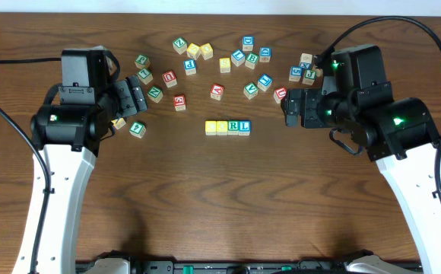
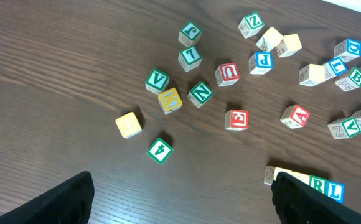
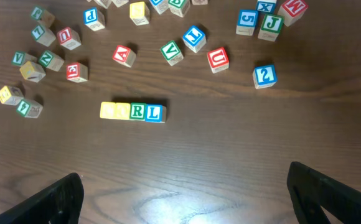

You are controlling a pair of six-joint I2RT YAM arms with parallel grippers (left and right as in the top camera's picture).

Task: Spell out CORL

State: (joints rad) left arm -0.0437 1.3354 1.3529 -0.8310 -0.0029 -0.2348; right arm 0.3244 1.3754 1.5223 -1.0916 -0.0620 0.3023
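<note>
A row of letter blocks [image 1: 227, 127] lies at the table's middle: two yellow-faced blocks, then a green R and a blue L. It also shows in the right wrist view [image 3: 133, 112] and at the lower right of the left wrist view [image 2: 305, 183]. My left gripper [image 1: 133, 97] is open and empty at the left, over loose blocks. My right gripper [image 1: 295, 107] is open and empty to the right of the row. In both wrist views only the finger tips show, wide apart, with bare table between them.
Many loose letter blocks lie scattered across the back of the table, among them a red A [image 1: 217, 91], a green V [image 1: 250, 90], a red U [image 2: 227, 73] and a blue question-mark block [image 3: 264, 76]. A yellow block [image 2: 129, 124] and a green block [image 2: 160, 150] lie at the left.
</note>
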